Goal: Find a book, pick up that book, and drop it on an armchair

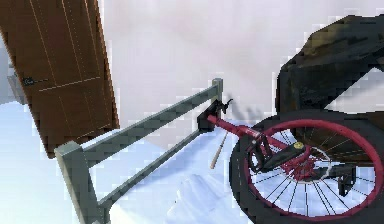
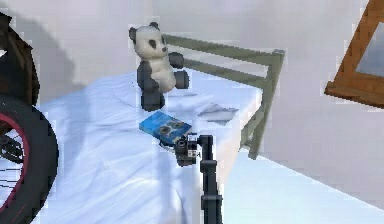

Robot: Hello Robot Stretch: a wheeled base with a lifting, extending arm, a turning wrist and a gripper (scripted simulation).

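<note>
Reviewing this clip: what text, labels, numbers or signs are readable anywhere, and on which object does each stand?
No text can be read.
Blue book lying on the bed: the cover markings are too small to read.
Bicycle: no legible print on the frame or tyre.
Door: no sign or number on it.

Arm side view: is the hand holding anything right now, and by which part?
It cannot be told. The hand shows against the flat blue book, which lies on the white bed.
</note>
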